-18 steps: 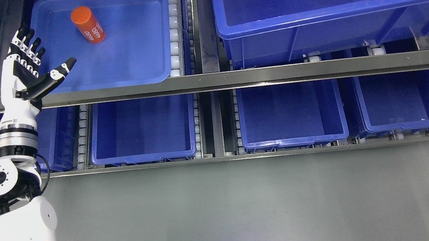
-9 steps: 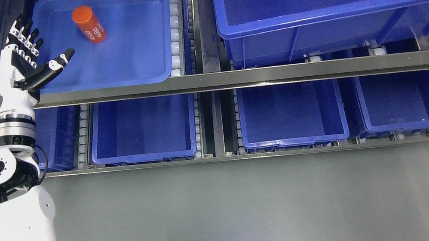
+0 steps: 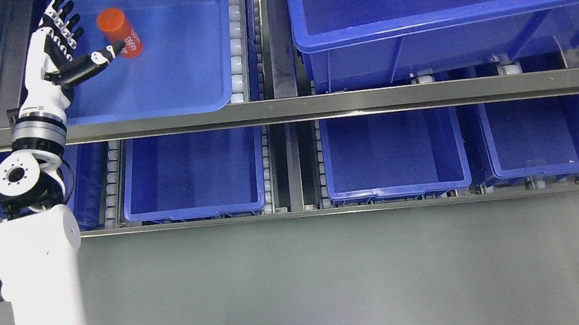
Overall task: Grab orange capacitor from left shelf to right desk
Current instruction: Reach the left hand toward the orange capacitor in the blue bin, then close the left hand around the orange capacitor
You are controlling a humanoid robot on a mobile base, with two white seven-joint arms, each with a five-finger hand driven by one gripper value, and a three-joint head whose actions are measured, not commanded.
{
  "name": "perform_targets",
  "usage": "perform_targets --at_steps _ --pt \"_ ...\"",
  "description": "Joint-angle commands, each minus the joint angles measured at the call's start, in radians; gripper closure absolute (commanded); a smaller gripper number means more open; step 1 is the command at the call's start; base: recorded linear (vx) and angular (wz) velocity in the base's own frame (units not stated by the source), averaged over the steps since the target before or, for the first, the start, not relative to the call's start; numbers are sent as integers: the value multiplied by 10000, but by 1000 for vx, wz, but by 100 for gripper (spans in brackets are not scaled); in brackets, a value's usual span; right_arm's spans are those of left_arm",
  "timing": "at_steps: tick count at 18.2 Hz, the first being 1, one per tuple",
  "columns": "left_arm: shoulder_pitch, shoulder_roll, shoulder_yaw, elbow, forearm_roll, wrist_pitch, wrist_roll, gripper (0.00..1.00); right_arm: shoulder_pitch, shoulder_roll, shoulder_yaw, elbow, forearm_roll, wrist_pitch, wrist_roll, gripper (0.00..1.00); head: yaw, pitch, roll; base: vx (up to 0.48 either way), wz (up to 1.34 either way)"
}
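An orange capacitor (image 3: 118, 31), a short cylinder with white print, stands upright in a shallow blue tray (image 3: 180, 69) on the upper shelf at the top left. My left hand (image 3: 83, 35) is inside the tray, just left of the capacitor. Its fingers (image 3: 59, 18) are spread open and point away from me. The thumb tip (image 3: 113, 51) reaches the capacitor's near side. The hand holds nothing. My right arm is out of view.
A steel shelf rail (image 3: 281, 111) crosses the picture below the tray. A large deep blue bin (image 3: 450, 35) stands to the right on the upper shelf. Several blue bins (image 3: 192, 176) sit on the lower shelf. Grey floor (image 3: 345, 282) lies below.
My left arm has reached up and to the right into the tray. The open hand has come from the tray's left edge to beside the capacitor. The capacitor has not moved.
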Motion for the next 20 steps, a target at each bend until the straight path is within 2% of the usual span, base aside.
perform_targets --at_steps 1,9,16,20 --pt "-964 173 -1046 3201 -654 -599 23 6 138 -174 -107 -338 0 -4 0 0 0 0 0 0 0" --pt "-1042 296 -1000 3357 -701 -661 23 22 138 -174 -107 -338 0 -4 0 0 0 0 0 0 0" --pt "-1057 204 -756 3449 -685 -1596 39 60 138 -174 -107 -338 0 -4 0 0 0 0 0 0 0" --pt "-1042 143 -494 3449 -670 -2042 -7 84 138 -174 -107 -338 0 -4 0 0 0 0 0 0 0"
